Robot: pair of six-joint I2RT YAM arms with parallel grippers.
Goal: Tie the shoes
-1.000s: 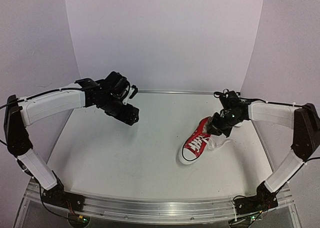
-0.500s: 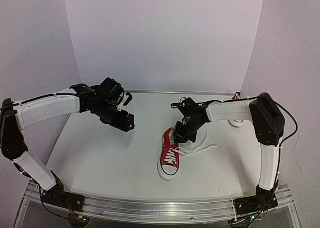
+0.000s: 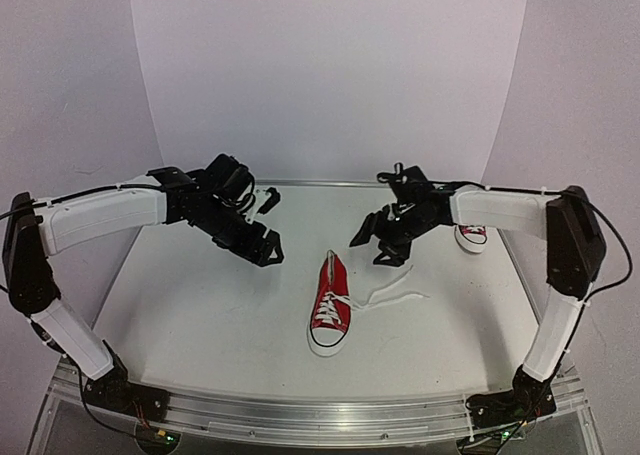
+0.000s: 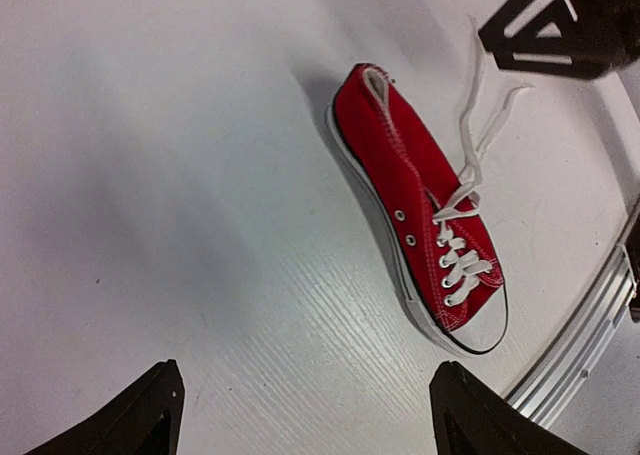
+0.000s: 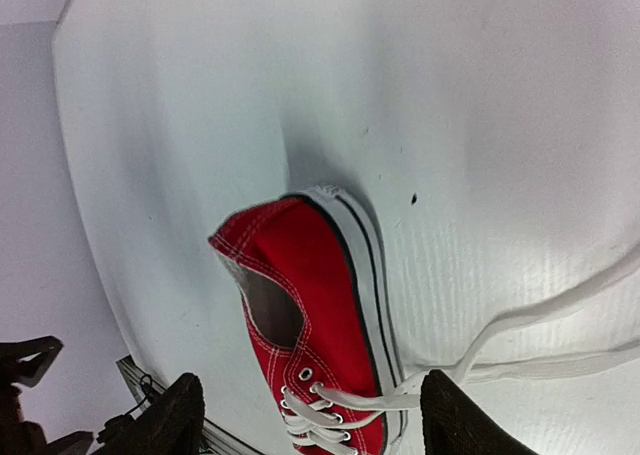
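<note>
One red shoe [image 3: 330, 305] lies flat mid-table with its white toe cap toward the near edge. Its loose white laces [image 3: 396, 297] trail off to the right. The other shoe [image 3: 470, 235] stands at the back right, partly behind the right arm. My right gripper [image 3: 372, 250] hangs open above and just behind the near shoe's heel, holding nothing. In the right wrist view that shoe [image 5: 310, 305] shows below the spread fingers [image 5: 465, 415]. My left gripper [image 3: 268, 227] is open to the left of the shoe, well clear. The left wrist view takes in the whole shoe [image 4: 420, 205] and its laces [image 4: 480, 105].
A metal rail [image 3: 320, 410] runs along the table's near edge. White walls close in the back and both sides. The right gripper's fingers [image 4: 560, 25] show at the top right of the left wrist view.
The right gripper dragged the shoe from the right side to mid-table, let it go, opened and drew back above the heel. The left gripper drifted slightly right.
</note>
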